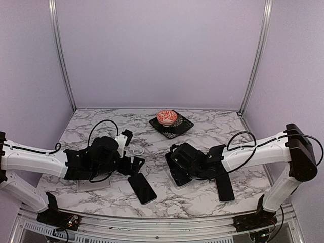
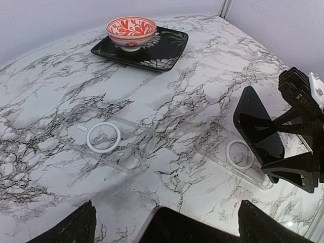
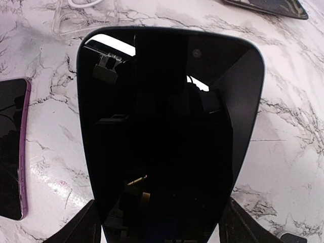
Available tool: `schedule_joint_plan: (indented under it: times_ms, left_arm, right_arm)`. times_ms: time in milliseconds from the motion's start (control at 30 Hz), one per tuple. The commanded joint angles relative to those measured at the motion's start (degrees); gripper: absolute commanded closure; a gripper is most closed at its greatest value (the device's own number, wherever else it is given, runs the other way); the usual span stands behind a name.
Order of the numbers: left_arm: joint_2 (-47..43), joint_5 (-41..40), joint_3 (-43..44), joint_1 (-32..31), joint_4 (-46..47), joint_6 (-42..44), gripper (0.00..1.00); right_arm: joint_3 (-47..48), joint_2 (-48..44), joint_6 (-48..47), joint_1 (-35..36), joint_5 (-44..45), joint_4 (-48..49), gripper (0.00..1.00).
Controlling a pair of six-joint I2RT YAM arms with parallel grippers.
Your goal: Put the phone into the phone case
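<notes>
Between the wide-apart fingers of my open left gripper (image 2: 167,225) (image 1: 132,164) a black phone with a purple edge (image 2: 195,230) (image 1: 142,188) lies flat on the marble. A clear phone case with a white ring (image 2: 104,137) (image 1: 137,151) lies just beyond it. My right gripper (image 3: 162,223) (image 1: 175,161) is shut on a second black phone (image 3: 169,126) (image 2: 258,132). That phone is held tilted over another clear case (image 2: 235,154). The held phone's glass fills the right wrist view.
At the back of the table stands a red-patterned bowl (image 1: 166,117) on a black patterned plate (image 1: 182,127). A third dark phone (image 1: 224,187) lies flat near the right arm. Metal frame posts (image 1: 62,55) and grey walls close in the table.
</notes>
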Motion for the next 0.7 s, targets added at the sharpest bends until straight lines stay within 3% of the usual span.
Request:
schedule_joint_plan:
  times_ms: [0,400,667]
  left_arm:
    - [2.3,0.2,1.1,0.6,1.0,1.3,0.01]
    - [3.3,0.5,1.4,0.9,1.1,1.1,0.01]
    - [3.4,1.2,1.6,0.9,0.6,1.1,0.01]
  right_arm:
    - [2.6,1.7,0.9,-0.1,-2.1,1.6,0.57]
    - [2.6,3.9,2.0,-1.2,-6.6,2.3,0.57]
    - [5.5,2.0,0.2,-2.9,-5.0,0.4,0.58]
